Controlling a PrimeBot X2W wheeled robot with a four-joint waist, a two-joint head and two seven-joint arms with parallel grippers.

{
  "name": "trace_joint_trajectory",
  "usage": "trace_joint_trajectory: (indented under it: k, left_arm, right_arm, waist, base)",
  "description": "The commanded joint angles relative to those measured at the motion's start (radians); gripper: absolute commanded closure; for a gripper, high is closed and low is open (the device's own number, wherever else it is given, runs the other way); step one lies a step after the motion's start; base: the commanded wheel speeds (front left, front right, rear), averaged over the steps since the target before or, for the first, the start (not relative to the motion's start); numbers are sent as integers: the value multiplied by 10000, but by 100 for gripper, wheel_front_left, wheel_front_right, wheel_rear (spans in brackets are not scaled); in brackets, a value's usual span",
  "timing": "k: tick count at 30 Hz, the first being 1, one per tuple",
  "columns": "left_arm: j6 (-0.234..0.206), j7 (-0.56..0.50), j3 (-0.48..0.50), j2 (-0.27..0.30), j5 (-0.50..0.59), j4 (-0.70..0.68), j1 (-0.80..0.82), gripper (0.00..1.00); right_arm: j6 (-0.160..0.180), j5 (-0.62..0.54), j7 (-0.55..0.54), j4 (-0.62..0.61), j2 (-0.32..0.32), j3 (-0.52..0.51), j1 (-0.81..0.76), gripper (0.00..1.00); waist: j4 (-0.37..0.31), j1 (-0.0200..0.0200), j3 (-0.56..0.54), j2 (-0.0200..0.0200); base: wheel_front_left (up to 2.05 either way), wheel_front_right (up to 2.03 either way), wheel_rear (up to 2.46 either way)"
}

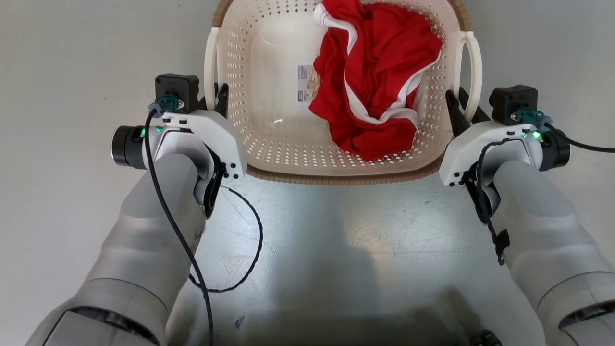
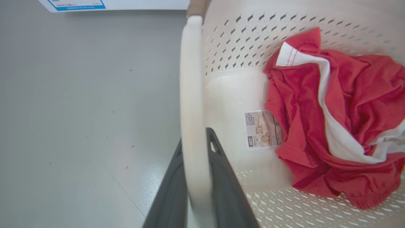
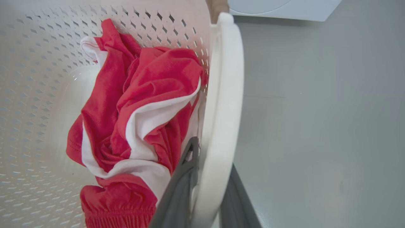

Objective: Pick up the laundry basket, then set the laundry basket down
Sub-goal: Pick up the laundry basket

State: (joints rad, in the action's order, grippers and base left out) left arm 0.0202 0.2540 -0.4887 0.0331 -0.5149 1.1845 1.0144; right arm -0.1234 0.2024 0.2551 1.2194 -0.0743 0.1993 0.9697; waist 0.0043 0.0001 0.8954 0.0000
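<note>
The cream-white perforated plastic laundry basket (image 1: 259, 72) is a rounded rectangle with smooth walls pierced by rows of small diamond-shaped holes. It sits at the far centre of the head view, between the two arms and over the glossy grey floor (image 1: 72, 57). Whether its base touches the floor cannot be determined.

A brown woven-look rim (image 1: 336, 179) runs along the top edge. A smooth cream loop handle stands on each side: the left handle (image 1: 210, 62) and the right handle (image 1: 473, 67).

On the solid, unperforated basket floor lies a small rectangular printed label sticker (image 1: 307, 84). A crumpled red garment with white bands (image 1: 379, 77), soft and deeply folded, fills the right half of the interior and covers the sticker's right edge.

The left tool (image 1: 217, 98) is clenched on the left handle, one dark tapered finger on each side of the loop. The right tool (image 1: 460, 108) grasps the right handle the same way, with its inner finger just beside the garment.

A white panel (image 3: 284, 8) stands on the floor beyond the basket's far side.
</note>
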Motion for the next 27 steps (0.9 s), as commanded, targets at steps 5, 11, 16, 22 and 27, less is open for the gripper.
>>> trace_joint_trajectory:
  k: [5,11,16,22,27]
  left_arm:
    - [-30,78,-285,171,-387,5,-325,100]
    - [-73,-44,-645,171,-818,272,-668,100]
    - [-75,-200,-882,171,-1105,467,-999,100]
    - [-92,-294,-1142,171,-1362,607,-1400,100]
    - [-126,-400,-1381,171,-1632,632,-1863,100]
  right_arm:
    - [-73,225,-84,156,241,598,-308,100]
    - [-73,678,-421,229,241,1065,-534,100]
    - [-73,1079,-804,231,241,1544,-853,100]
    - [-73,1473,-1251,202,241,2075,-1346,100]
    - [-73,1823,-1635,67,241,2536,-1858,100]
  waist:
    - [-29,-1,-372,0]
    - [-113,-1,-968,0]
    - [-188,-1,-1633,0]
    - [-235,-1,-2491,0]
    - [-270,-1,-3214,0]
  base:
    - [0,0,0]
    - [0,0,0]
    - [0,0,0]
    - [0,0,0]
    - [0,0,0]
